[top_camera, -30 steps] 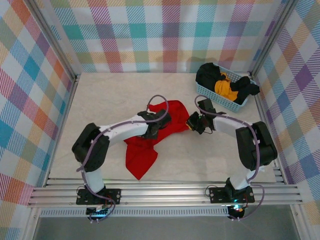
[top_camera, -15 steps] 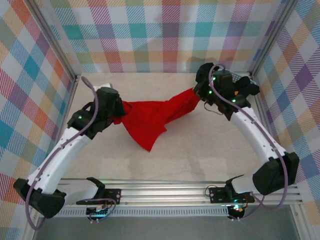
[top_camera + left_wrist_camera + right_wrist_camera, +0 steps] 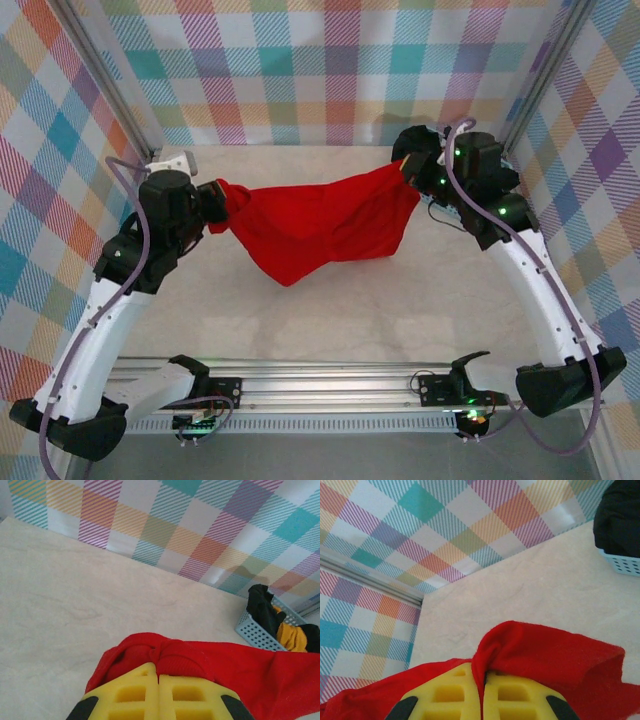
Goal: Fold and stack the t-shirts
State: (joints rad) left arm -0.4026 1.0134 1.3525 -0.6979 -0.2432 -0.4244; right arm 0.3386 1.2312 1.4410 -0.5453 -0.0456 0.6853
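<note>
A bright red t-shirt [image 3: 310, 225] hangs stretched in the air between my two grippers, sagging toward the table in the middle. My left gripper [image 3: 212, 200] is shut on its left end; in the left wrist view the yellow pads [image 3: 130, 692] pinch a bunched red fold [image 3: 175, 655]. My right gripper [image 3: 408, 172] is shut on the right end, and in the right wrist view red cloth [image 3: 545, 650] is clamped between the yellow pads [image 3: 520, 695]. More t-shirts, black [image 3: 420, 140] and orange-yellow [image 3: 292, 636], lie heaped in the basket.
A light blue lattice basket [image 3: 252, 630] stands at the back right corner, partly behind my right arm in the top view. Checked walls enclose the pale table [image 3: 340, 310] on three sides. A metal rail [image 3: 330, 375] runs along the near edge.
Both arms have swung up and apart from the table's middle, lifting the red t-shirt off the surface and stretching it out wide between them.
</note>
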